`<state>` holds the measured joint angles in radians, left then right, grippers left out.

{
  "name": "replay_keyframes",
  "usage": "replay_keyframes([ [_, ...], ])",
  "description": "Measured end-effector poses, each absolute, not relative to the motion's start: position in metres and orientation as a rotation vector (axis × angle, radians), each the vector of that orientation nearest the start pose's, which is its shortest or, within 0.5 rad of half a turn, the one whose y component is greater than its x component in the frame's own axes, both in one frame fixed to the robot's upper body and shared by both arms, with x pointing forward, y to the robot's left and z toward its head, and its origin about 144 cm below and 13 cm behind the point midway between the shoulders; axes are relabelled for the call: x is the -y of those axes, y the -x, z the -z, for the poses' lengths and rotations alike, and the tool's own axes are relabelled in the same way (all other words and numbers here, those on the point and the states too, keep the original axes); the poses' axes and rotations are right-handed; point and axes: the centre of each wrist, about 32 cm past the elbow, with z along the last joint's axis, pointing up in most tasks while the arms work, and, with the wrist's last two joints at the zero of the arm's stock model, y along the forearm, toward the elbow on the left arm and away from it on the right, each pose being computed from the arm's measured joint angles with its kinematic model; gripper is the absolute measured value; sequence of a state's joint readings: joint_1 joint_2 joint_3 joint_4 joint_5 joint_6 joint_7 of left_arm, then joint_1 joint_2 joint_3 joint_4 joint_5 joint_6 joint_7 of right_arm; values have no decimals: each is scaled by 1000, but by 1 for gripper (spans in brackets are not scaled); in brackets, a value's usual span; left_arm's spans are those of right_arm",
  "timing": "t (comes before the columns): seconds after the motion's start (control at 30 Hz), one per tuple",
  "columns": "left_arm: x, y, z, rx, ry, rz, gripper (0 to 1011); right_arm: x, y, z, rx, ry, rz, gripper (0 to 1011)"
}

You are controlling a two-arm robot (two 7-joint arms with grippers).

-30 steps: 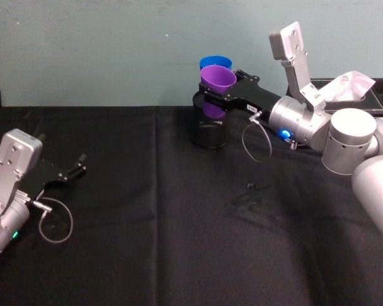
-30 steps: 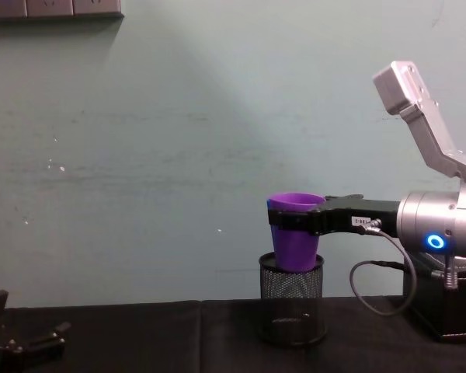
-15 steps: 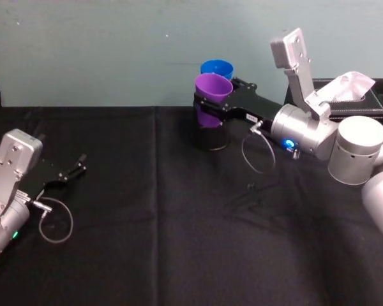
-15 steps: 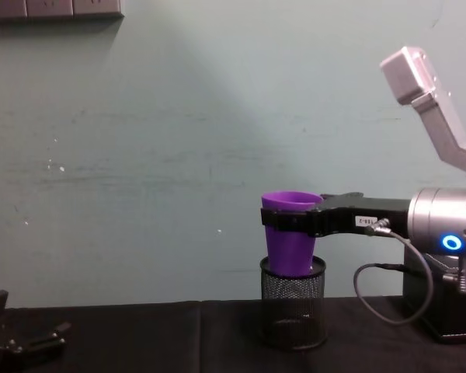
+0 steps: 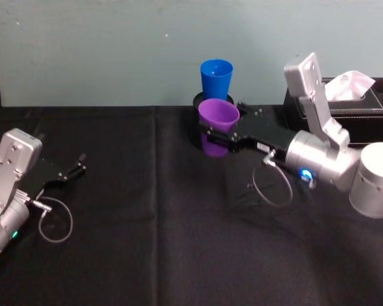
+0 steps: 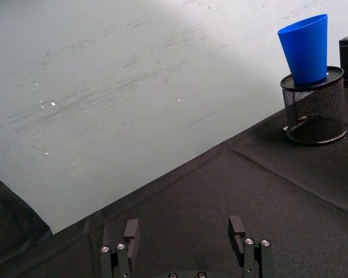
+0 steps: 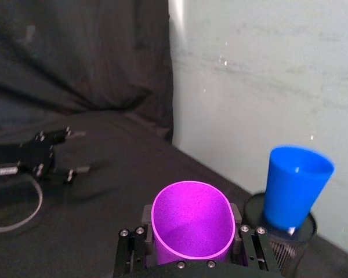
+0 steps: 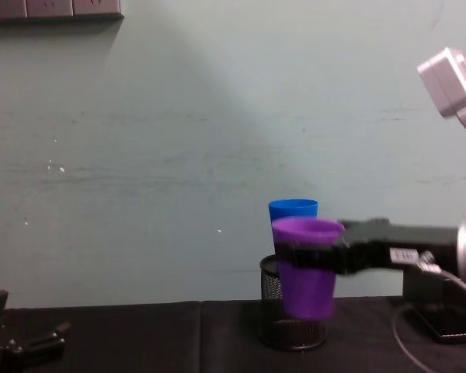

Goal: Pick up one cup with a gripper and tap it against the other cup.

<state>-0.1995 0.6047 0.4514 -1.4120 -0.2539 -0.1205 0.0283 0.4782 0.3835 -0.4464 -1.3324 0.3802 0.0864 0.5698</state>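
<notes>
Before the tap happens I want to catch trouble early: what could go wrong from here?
The blue cup only stands on top of the wire-mesh pen holder, so a firm tap could tip it off or topple the holder. The right gripper holds the purple cup by its smooth tapered wall; a knock might make it slip.

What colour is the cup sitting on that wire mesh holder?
Bright blue. The blue cup shows best in the left wrist view, standing on top of the black mesh holder.
</notes>
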Motion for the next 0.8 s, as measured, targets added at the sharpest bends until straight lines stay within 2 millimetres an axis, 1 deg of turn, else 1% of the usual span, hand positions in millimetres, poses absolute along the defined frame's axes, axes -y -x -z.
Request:
replay_keyframes([
  [0.17, -310, -489, -1140, 285, -304, -1248, 1000, 246, -553, -1205, 69, 148, 702, 733],
  [0.33, -310, -489, -1140, 285, -304, -1248, 1000, 249, -544, -1192, 77, 162, 696, 733],
  [0.63, -310, -489, -1140, 285, -304, -1248, 1000, 254, -539, -1167, 67, 173, 679, 733],
  [0.8, -310, -489, -1140, 285, -304, -1248, 1000, 255, -540, -1159, 53, 184, 677, 733],
])
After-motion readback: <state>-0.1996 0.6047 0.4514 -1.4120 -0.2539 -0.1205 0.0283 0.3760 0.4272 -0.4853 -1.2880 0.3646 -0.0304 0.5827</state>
